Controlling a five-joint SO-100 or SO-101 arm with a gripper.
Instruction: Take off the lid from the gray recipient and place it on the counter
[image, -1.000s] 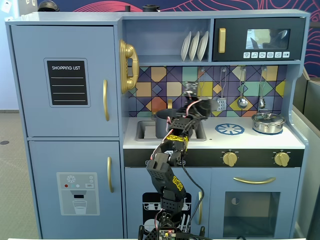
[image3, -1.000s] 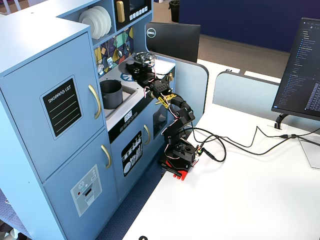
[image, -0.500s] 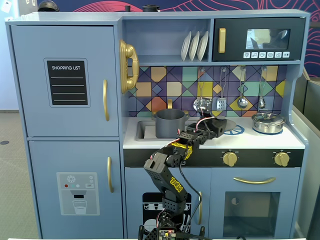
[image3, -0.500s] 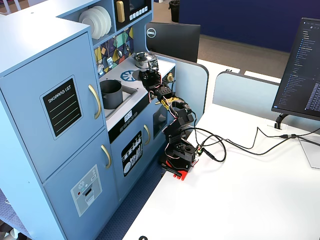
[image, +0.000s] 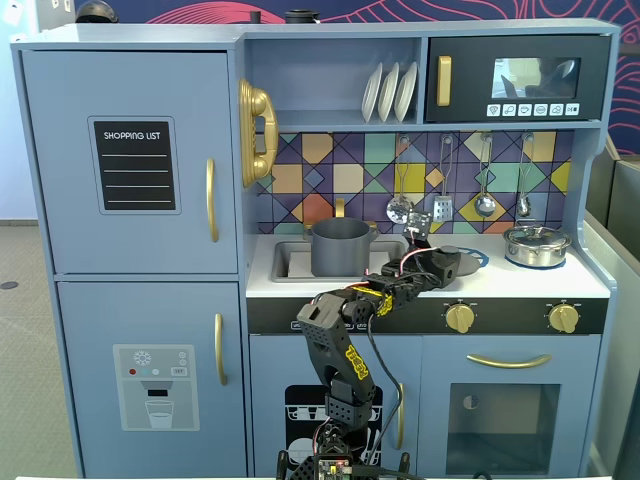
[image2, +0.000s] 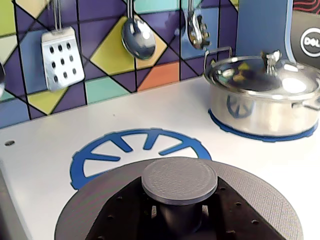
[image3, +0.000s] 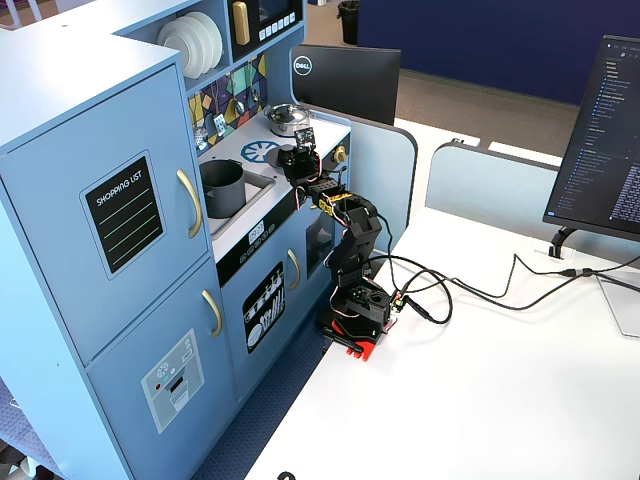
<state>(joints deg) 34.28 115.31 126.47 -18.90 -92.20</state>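
Holding the lid (image2: 260, 200) by its knob (image2: 179, 180): black fingers (image2: 127, 210) drawn in narrow around the knob's stem, judging by the wrist view, where dark perforated faces sit tight on either side of it. Gripped at the knob presumably because no other part of the slightly domed disc offers a hold.

Carried flat, knob up, low over the white tabletop (image2: 45, 135), with the near part of the printed blue burner (image2: 100, 155) covered by the lid's rim. Cannot tell from any view whether the underside already touches the surface or hangs just above it.

Off to the left in a fixed view, the gray recipient (image: 340, 250), open-topped and standing in the sink (image: 285, 262), well apart from the lid, so removal looks done and only the set-down remains.

Chosen spot seems sensible: bare worktop between sink and the shiny silver pot (image2: 265, 105), which stands on its own burner ring to the right with its own lid on. Enough room to release without a knock, provided the drop stays short; from any height, likely to rock or roll on its rim. Hanging utensils (image2: 137, 37) on the tiled back wall, clear of the arm.
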